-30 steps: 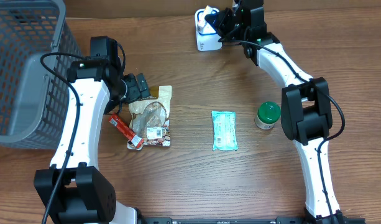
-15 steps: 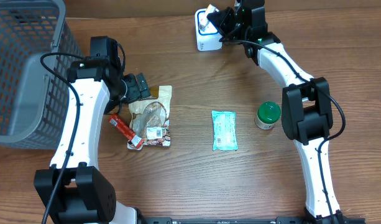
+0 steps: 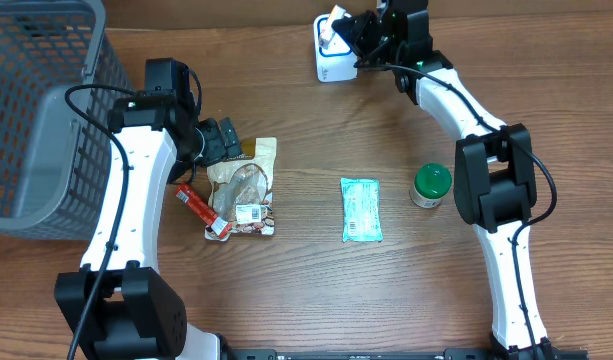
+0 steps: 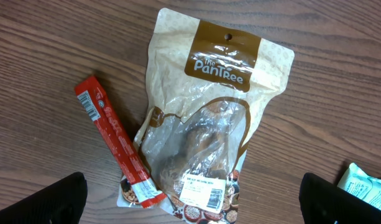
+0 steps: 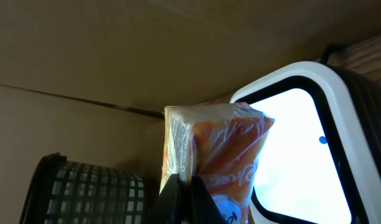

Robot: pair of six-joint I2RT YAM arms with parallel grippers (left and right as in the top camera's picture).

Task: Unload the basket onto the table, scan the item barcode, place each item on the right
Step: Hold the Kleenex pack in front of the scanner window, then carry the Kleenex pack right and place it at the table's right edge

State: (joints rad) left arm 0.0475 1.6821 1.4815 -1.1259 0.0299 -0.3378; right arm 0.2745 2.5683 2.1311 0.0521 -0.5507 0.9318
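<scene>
An orange and white snack packet (image 3: 332,20) is pinched by its edge in my shut right gripper (image 3: 350,34), right over the white scanner (image 3: 329,69) at the table's far edge. In the right wrist view the packet (image 5: 222,155) stands upright against the scanner's bright window (image 5: 299,146), with my right gripper (image 5: 184,200) shut on its seam. My left gripper (image 3: 224,140) hangs open above a beige Pantree bag (image 4: 202,118) and a red stick packet (image 4: 112,142). Nothing is between its fingers (image 4: 53,200). A white barcode label (image 4: 204,190) shows on the bag's lower end.
A grey mesh basket (image 3: 36,110) stands at the left. On the table lie a teal packet (image 3: 361,210) in the middle and a green-lidded jar (image 3: 431,184) on the right. The beige bag (image 3: 248,185) and red stick (image 3: 200,210) lie left of centre.
My right gripper has held the orange packet still over the scanner. The left arm has not moved.
</scene>
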